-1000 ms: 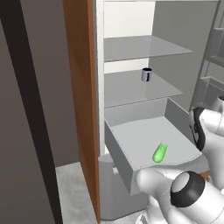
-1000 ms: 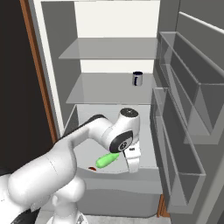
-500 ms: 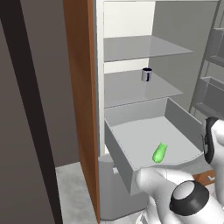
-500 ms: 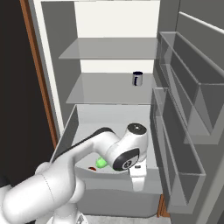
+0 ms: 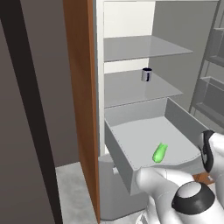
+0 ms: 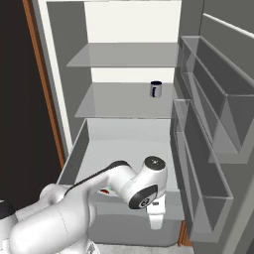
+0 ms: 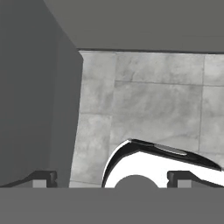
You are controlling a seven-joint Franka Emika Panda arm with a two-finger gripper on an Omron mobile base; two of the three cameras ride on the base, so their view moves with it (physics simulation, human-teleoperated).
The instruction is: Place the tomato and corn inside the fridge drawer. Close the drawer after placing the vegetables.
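From the left we see a green vegetable (image 5: 159, 152) lying in the open fridge drawer (image 5: 120, 151); the hand view shows floor tiles (image 7: 157, 105), our jaws spread wide.

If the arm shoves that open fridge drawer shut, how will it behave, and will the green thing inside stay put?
The drawer looks rigid and boxy, so it should slide straight, not flex. The green vegetable is rounded and lies loose on the smooth floor, so it may roll or slide; the walls should contain it.

The white arm is bent low, its wrist turned downward. The hand (image 7: 111, 178) is pointed down, its two dark fingertips (image 7: 41, 178) held wide apart with nothing gripped between them.
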